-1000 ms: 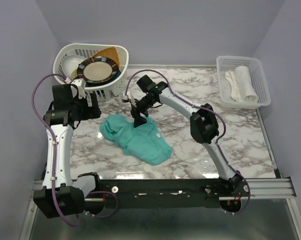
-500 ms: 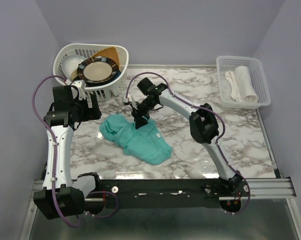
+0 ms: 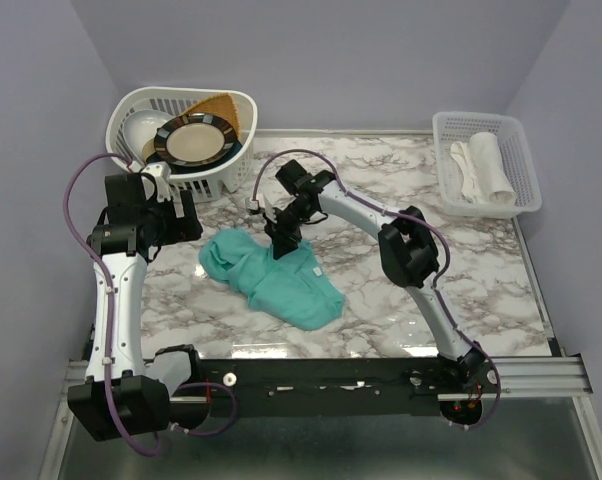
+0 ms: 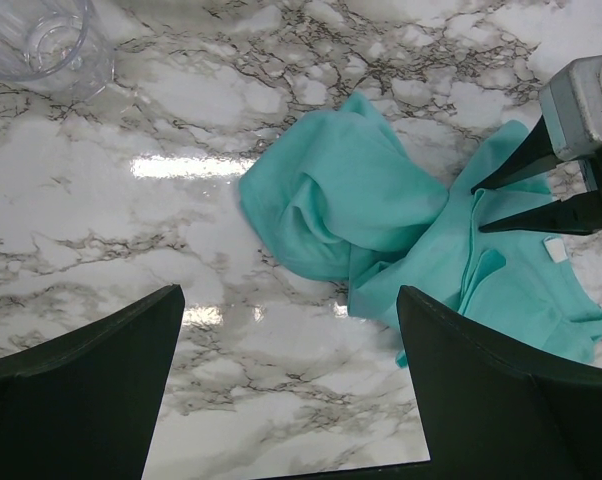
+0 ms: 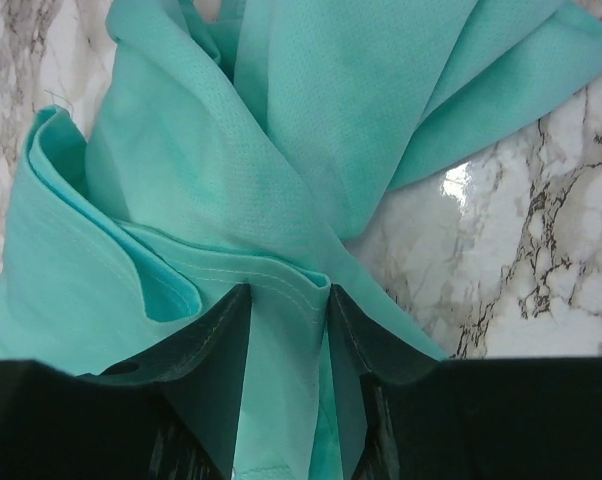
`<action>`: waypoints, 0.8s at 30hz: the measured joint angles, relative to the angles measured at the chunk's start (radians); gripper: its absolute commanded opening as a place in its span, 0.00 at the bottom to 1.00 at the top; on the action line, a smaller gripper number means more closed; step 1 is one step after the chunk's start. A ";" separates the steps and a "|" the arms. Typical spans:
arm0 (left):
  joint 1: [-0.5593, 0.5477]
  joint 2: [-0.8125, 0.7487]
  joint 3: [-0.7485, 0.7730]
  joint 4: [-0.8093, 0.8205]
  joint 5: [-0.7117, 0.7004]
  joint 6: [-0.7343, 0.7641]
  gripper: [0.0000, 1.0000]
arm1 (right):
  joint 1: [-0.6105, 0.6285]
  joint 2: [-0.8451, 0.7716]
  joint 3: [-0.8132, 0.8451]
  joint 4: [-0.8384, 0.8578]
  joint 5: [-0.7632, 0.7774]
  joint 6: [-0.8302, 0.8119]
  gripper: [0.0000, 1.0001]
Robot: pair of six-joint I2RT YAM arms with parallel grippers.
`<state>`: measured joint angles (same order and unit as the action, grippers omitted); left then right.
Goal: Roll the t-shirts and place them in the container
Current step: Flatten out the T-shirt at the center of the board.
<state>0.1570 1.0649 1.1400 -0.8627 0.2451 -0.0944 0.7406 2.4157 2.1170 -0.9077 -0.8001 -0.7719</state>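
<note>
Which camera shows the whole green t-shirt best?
The top external view: the whole crumpled t-shirt lies in frame on the marble table. In the left wrist view the left hand covers part of it with a finger. The right wrist view shows only folds between the right hand's fingers.

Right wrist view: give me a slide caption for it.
Right gripper straddling a fold of the teal shirt on the marble table, jaws apart.

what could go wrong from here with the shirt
The right gripper straddles only a thin hem fold of the shirt, so it may slip out or lift just one layer. The shirt lies crumpled, so pulling could twist it further. The left gripper hangs open, pinning nothing, so the whole shirt might drag.
</note>
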 measured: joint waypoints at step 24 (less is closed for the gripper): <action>0.005 -0.013 -0.026 0.002 0.001 -0.002 0.98 | 0.000 -0.039 -0.058 0.098 0.032 0.074 0.23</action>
<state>0.1623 1.0519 1.1141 -0.8608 0.2459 -0.0959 0.7406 2.3772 2.0594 -0.8097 -0.7685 -0.6975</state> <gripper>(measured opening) 0.983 0.395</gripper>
